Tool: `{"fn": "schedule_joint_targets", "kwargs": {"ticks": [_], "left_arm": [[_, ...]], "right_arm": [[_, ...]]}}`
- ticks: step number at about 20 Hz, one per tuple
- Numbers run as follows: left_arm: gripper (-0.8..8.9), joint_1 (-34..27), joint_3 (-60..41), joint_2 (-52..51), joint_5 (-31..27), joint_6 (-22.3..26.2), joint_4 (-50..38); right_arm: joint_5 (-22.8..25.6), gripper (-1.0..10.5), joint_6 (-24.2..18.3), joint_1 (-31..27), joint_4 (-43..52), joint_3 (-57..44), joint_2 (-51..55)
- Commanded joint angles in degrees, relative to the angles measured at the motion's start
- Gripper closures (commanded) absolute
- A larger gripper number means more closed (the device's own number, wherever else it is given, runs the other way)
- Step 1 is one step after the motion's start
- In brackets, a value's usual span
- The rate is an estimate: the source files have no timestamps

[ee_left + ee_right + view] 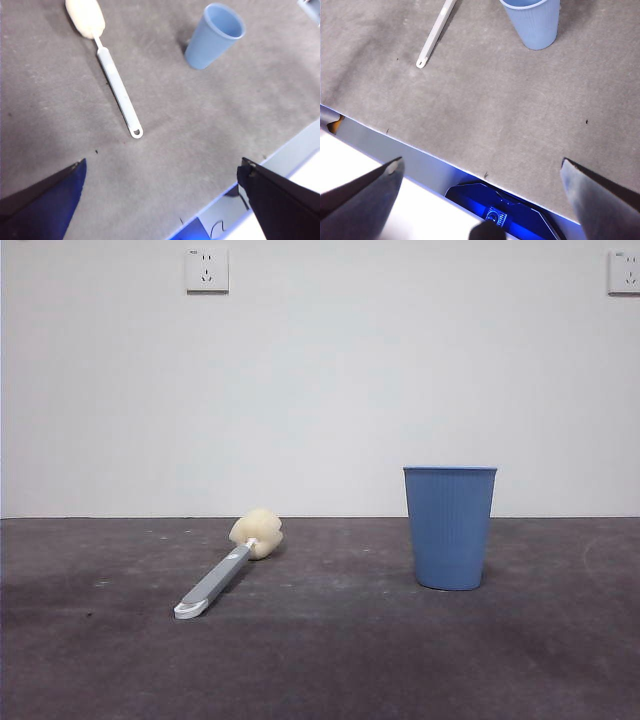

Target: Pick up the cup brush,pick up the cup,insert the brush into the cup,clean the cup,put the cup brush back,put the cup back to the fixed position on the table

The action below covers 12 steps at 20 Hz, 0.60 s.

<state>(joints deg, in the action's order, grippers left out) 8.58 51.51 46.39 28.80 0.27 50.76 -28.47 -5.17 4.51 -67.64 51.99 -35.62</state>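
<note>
The cup brush (232, 566) lies flat on the table (330, 660), left of centre, its cream sponge head away from the camera and its white tip nearer. The blue ribbed cup (450, 528) stands upright to the right of it. The left wrist view shows the brush (114, 82) and the cup (212, 37) from high above; my left gripper (162, 195) is open and empty, well clear of both. In the right wrist view my right gripper (482, 195) is open and empty above the table's near edge, with the brush handle (434, 37) and cup (534, 22) far off.
A white wall with two power sockets (207, 270) stands behind the table. The table's near edge (420, 150) and a blue-lit device (495, 212) below it show in the right wrist view.
</note>
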Motion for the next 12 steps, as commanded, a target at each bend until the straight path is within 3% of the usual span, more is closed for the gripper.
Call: {"fn": "schedule_joint_targets", "kwargs": {"ticks": [1, 6, 12], "left_arm": [[2.79, 5.86, 0.33, 4.87, -4.63, -4.70, -4.61], [2.81, 19.06, 0.37, 18.58, -22.45, -12.63, -15.54], [2.84, 25.14, 0.83, 35.80, -30.34, -16.70, -26.45]], "right_arm": [[-0.07, 3.2, 0.39, 0.11, 0.35, 0.20, -0.02], [-0.04, 3.2, 0.83, 0.11, 0.35, 0.20, -0.02], [0.04, 3.2, 1.27, 0.11, 0.37, 0.20, -0.02]]}}
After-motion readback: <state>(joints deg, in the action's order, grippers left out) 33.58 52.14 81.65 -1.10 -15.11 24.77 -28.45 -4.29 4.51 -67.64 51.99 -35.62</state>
